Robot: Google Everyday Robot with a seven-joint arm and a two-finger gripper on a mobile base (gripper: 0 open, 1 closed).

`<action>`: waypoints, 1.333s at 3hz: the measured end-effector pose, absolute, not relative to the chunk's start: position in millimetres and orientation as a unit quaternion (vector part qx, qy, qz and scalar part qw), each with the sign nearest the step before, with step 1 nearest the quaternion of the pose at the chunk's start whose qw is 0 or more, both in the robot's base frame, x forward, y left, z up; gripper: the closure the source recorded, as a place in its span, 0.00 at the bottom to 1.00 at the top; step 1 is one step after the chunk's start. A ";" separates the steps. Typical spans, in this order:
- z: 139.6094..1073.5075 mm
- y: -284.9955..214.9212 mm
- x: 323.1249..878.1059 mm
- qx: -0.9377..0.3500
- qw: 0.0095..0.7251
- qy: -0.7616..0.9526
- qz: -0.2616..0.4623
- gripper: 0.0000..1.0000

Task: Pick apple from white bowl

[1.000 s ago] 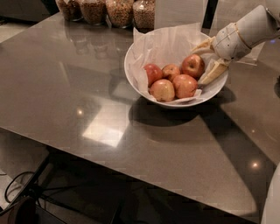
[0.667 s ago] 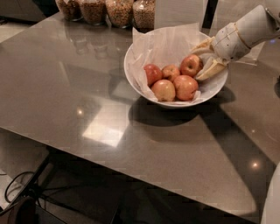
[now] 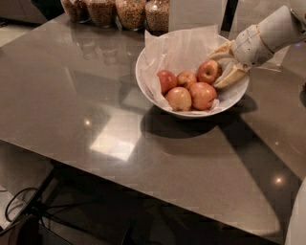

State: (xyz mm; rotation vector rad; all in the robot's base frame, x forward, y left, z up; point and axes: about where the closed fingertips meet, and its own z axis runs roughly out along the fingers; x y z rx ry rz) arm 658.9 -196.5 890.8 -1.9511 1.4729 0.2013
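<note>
The white bowl (image 3: 143,79), lined with crumpled white paper, stands on the table at the back right and holds several apples. The apple (image 3: 207,71), red with a yellow-orange blush, lies at the bowl's right side. My gripper (image 3: 214,72) reaches into the bowl from the right. It is closing, with one tan finger (image 3: 221,50) above and behind the apple and the other (image 3: 229,76) in front of it, both close against its right side. A large red apple (image 3: 202,95) and a paler one (image 3: 179,98) lie at the front.
The bowl stands on a glossy dark grey table (image 3: 95,105). Several glass jars (image 3: 129,12) of dry goods line the far edge. A small dark-red apple (image 3: 166,80) lies at the bowl's left. Cables (image 3: 19,206) lie on the floor beneath the near left edge.
The gripper has stayed at the bowl's right side, its fingers closing around the apple. The apple by the gripper has shifted slightly left.
</note>
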 end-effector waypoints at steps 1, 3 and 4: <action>908.0 -200.8 659.7 -0.726 0.345 0.591 0.072 1.00; 983.4 -207.0 651.3 -0.692 0.320 0.647 0.002 1.00; 983.4 -207.0 651.3 -0.692 0.320 0.647 0.002 1.00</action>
